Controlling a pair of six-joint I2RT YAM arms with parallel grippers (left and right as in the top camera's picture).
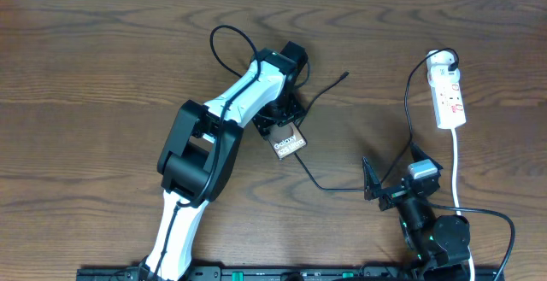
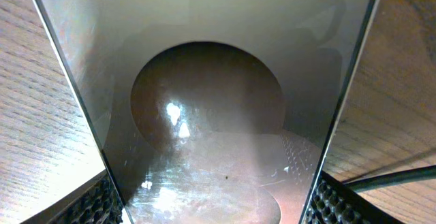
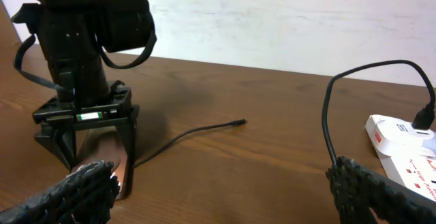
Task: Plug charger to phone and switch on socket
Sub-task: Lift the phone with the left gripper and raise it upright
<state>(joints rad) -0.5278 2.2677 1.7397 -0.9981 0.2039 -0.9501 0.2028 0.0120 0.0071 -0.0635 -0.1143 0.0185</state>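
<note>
The phone [image 1: 290,143], bronze-brown with "Galaxy" lettering, lies at the table's middle. My left gripper [image 1: 278,125] is shut on its edges. In the left wrist view the phone [image 2: 204,101] with its dark oval patch fills the space between the fingers [image 2: 214,207]. The charger cable [image 1: 318,183] runs past the phone, and its connector tip [image 1: 344,75] lies loose on the wood, also in the right wrist view [image 3: 241,122]. The white socket [image 1: 449,97] lies far right and shows in the right wrist view [image 3: 402,146]. My right gripper [image 1: 395,183] is open and empty [image 3: 225,197].
The socket's white cord [image 1: 457,170] runs toward the front edge past my right arm. A black plug [image 1: 446,58] sits in the socket's far end. A white wall [image 3: 286,20] stands behind the table.
</note>
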